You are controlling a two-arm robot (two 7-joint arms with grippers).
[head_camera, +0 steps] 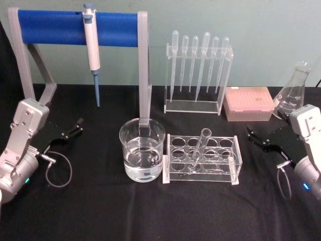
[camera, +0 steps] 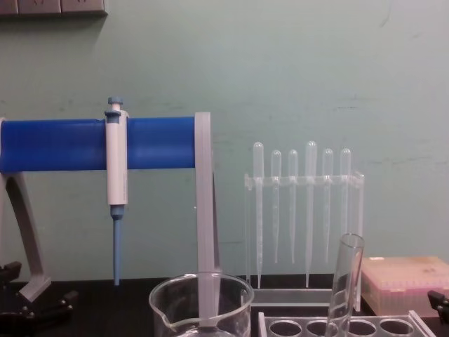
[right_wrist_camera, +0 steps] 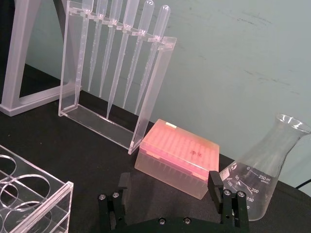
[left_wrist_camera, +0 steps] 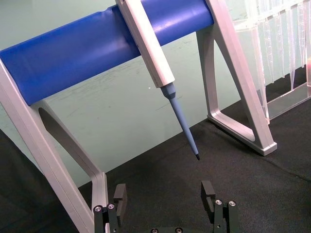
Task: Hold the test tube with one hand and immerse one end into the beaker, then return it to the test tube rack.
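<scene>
test tube (head_camera: 199, 146) leaning in rack (head_camera: 236, 168) beside beaker (head_camera: 142, 150); left tool (head_camera: 75, 127), right tool (head_camera: 254, 136) released, flanking.

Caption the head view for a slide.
Test tube leans in rack beside beaker; left pincer, right pincer open at table sides.

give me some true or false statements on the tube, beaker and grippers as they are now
1. The test tube stands in the rack. True.
2. The beaker is empty. False: it holds clear liquid.
3. The right gripper grips the test tube. False: its fingers are open, off to the rack's right.
4. The beaker sits left of the rack. True.
5. The left gripper is shut. False: its fingers are open and empty.
</scene>
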